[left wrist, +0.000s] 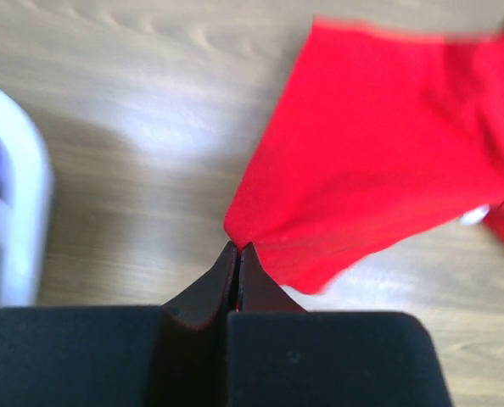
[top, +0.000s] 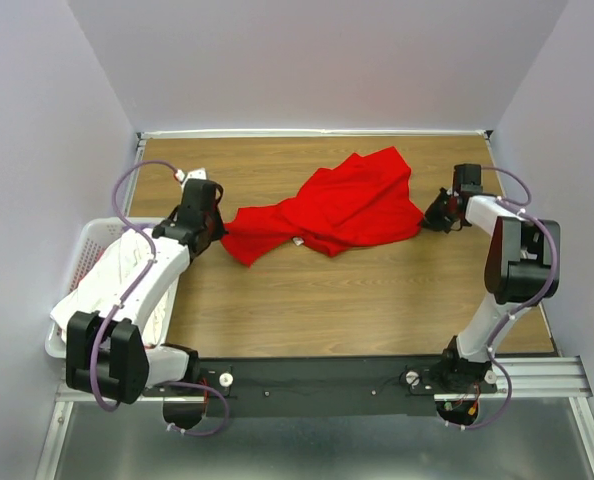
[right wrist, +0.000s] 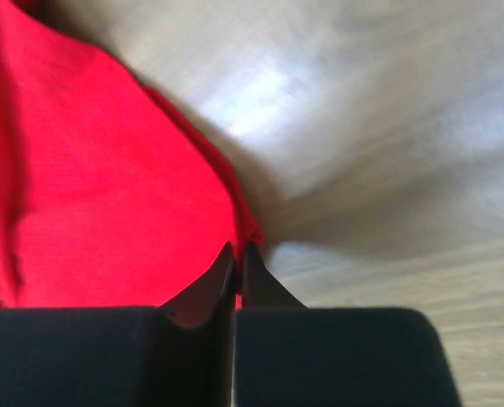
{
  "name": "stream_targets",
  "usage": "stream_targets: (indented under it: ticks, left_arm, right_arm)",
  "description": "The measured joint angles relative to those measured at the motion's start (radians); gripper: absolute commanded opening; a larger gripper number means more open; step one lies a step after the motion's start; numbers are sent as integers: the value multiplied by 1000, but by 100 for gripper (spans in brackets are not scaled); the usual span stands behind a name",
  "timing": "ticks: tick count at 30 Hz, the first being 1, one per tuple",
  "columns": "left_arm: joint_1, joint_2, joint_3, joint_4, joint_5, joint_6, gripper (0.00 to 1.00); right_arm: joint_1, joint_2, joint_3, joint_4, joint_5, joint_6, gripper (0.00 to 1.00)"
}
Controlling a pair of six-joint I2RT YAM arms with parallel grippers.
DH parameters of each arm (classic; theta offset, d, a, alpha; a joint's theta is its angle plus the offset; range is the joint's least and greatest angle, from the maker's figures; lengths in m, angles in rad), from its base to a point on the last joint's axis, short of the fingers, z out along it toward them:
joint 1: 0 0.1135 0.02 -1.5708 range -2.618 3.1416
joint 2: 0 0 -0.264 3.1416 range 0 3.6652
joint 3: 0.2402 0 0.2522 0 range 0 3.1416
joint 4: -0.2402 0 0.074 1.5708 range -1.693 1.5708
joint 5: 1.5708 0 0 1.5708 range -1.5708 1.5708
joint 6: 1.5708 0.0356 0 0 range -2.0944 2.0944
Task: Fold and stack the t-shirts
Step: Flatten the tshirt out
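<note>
A bright red t-shirt [top: 337,208] lies crumpled across the middle of the wooden table. My left gripper [top: 215,226] is at its left corner, shut on the cloth; in the left wrist view the red t-shirt [left wrist: 379,144] comes out of the pinched left gripper [left wrist: 238,247]. My right gripper [top: 437,214] is at the shirt's right edge, and in the right wrist view the right gripper [right wrist: 238,248] is shut on the hem of the red t-shirt [right wrist: 99,178]. White t-shirts [top: 117,275] fill the basket at the left.
A white plastic laundry basket [top: 75,258] stands at the table's left edge under my left arm; its rim [left wrist: 19,195] shows in the left wrist view. Walls close in the table at the back and both sides.
</note>
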Motion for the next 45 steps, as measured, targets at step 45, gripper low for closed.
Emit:
stream_targets:
  ticks: [45]
  left_arm:
    - [105,-370,-17,-105,-19,-6,0]
  right_arm:
    - [-7,-732,-69,-576,2,-104,40]
